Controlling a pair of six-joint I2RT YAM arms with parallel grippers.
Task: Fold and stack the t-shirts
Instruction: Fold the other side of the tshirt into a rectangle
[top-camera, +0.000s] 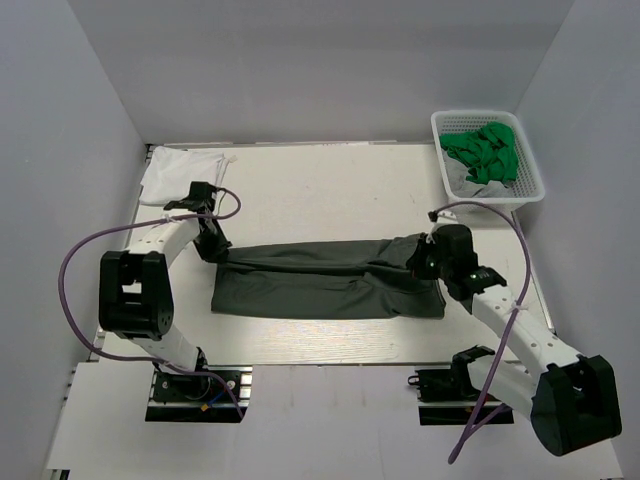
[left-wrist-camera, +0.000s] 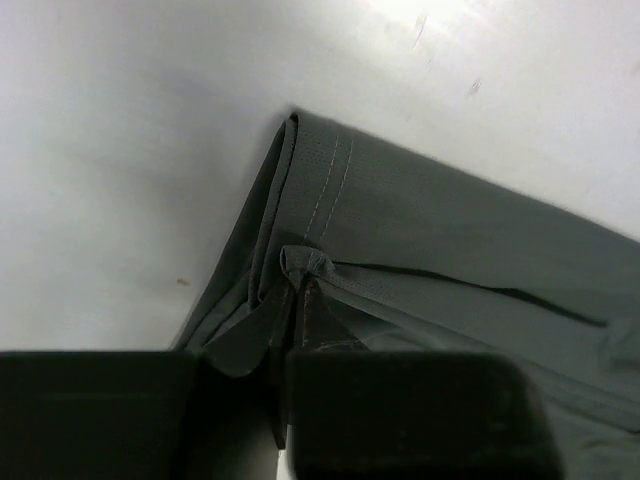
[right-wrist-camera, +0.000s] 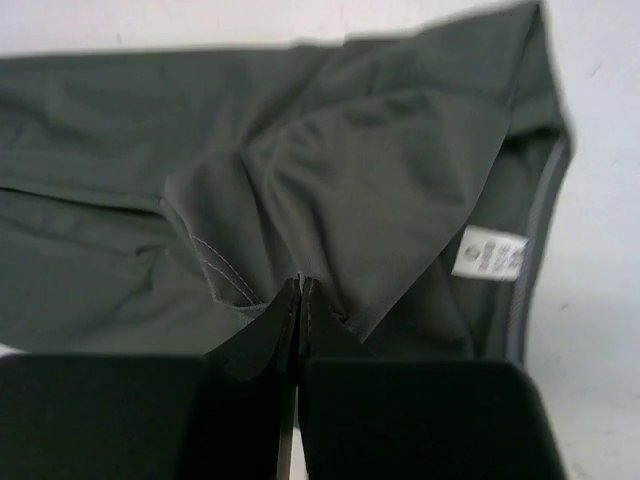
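The dark olive-grey t-shirt (top-camera: 320, 280) lies as a long folded band across the middle of the table. My left gripper (top-camera: 212, 247) is shut on its left end; in the left wrist view the fingers pinch a bunched hem fold (left-wrist-camera: 300, 265). My right gripper (top-camera: 424, 262) is shut on the right end, where the right wrist view shows the cloth (right-wrist-camera: 330, 170) gathered between the fingertips, with a white label (right-wrist-camera: 490, 252) beside them. The white t-shirt (top-camera: 180, 172) lies folded at the far left corner.
A white mesh basket (top-camera: 535, 190) holding green cloth (top-camera: 485, 152) stands at the far right corner. Grey walls close in the table on three sides. Purple cables loop off both arms.
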